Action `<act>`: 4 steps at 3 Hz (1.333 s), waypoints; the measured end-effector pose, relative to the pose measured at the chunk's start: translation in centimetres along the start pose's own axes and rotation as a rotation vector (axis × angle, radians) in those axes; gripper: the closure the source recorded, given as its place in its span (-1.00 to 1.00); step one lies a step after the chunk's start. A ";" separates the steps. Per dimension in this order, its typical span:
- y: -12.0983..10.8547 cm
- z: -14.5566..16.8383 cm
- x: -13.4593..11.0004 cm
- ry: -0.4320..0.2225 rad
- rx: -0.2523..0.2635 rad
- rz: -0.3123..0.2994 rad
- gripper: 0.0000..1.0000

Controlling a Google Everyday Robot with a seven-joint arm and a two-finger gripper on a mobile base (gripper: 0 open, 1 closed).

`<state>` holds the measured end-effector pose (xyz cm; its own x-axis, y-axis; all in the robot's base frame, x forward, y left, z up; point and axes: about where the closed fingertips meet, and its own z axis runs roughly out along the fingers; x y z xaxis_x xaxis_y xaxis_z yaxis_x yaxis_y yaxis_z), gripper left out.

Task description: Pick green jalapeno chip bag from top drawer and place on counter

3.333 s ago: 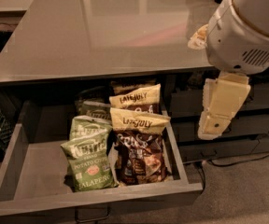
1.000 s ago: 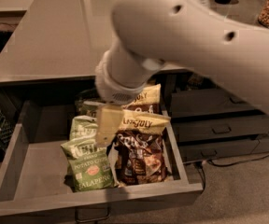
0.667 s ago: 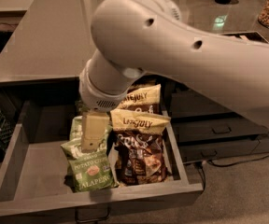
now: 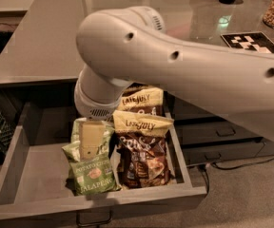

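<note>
Nearest us, the top drawer (image 4: 37, 175) stands pulled out, its thin handle (image 4: 94, 217) at the bottom edge. Its left half shows bare grey floor, and all the bags are crowded to the right. Closest to the front wall lies the green jalapeno chip bag (image 4: 92, 176), face up, with its lettering readable. Just beside it on the right is a dark brown bag (image 4: 141, 158) with a cream-yellow top, and a second brown bag (image 4: 141, 99) sits behind that one.

Over the upper part of the green bag we see the gripper (image 4: 91, 146), pointing down into the drawer at or very near the bag's top. It is open, but we cannot tell whether it touches the bag.

We judge the task to be at its reach: the bag has not been lifted and rests on the drawer floor. The grasp, the lift and the set-down are all left to do.

Above, the arm (image 4: 184, 65) sweeps in from the right. Beyond it the counter (image 4: 46, 42) lies glossy, with a black-and-white marker (image 4: 251, 42) far to the right.
</note>
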<state>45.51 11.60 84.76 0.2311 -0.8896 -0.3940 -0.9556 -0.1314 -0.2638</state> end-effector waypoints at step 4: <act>0.3 8.0 5.4 0.205 -0.082 0.023 -0.92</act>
<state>47.91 10.27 75.53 0.1750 -0.9619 -0.2100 -0.9738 -0.1377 -0.1809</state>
